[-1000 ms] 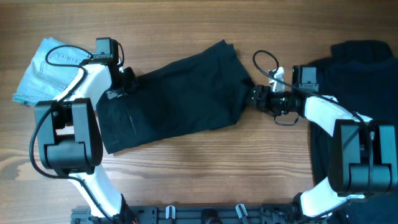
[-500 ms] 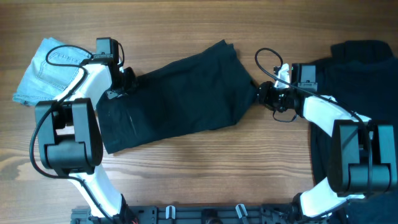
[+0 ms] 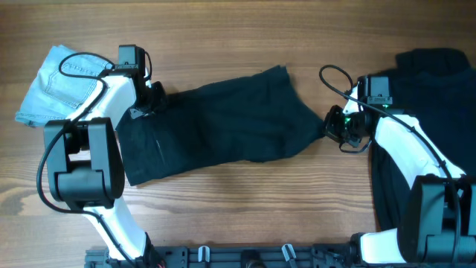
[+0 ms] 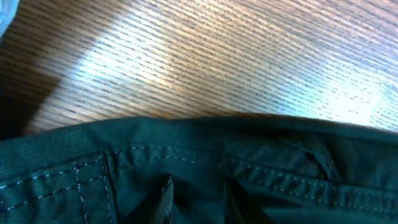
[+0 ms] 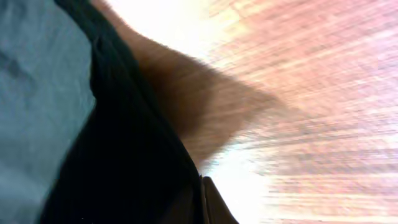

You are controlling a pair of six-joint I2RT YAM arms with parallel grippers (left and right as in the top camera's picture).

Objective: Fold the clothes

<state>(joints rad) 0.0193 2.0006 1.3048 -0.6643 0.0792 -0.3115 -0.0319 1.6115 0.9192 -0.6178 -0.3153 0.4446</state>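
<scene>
The black shorts [image 3: 223, 126] lie spread across the middle of the table, tilted up to the right. My left gripper [image 3: 158, 99] sits at their upper left corner, slightly open over the stitched waistband [image 4: 186, 155]. In the left wrist view, cloth lies under its fingers [image 4: 166, 193]. My right gripper [image 3: 332, 126] is shut on the shorts' right corner, which is drawn out to a point. The right wrist view shows dark cloth [image 5: 124, 162] pressed against one finger [image 5: 214, 202], blurred.
A folded light-blue denim piece [image 3: 56, 85] lies at the back left, beside the left arm. A pile of dark garments [image 3: 439, 82] covers the right edge, under the right arm. Bare wood [image 3: 245, 208] runs along the front.
My right gripper has shut on the shorts' right corner and moved right, pulling the cloth out longer and flatter. The left arm has barely moved.
</scene>
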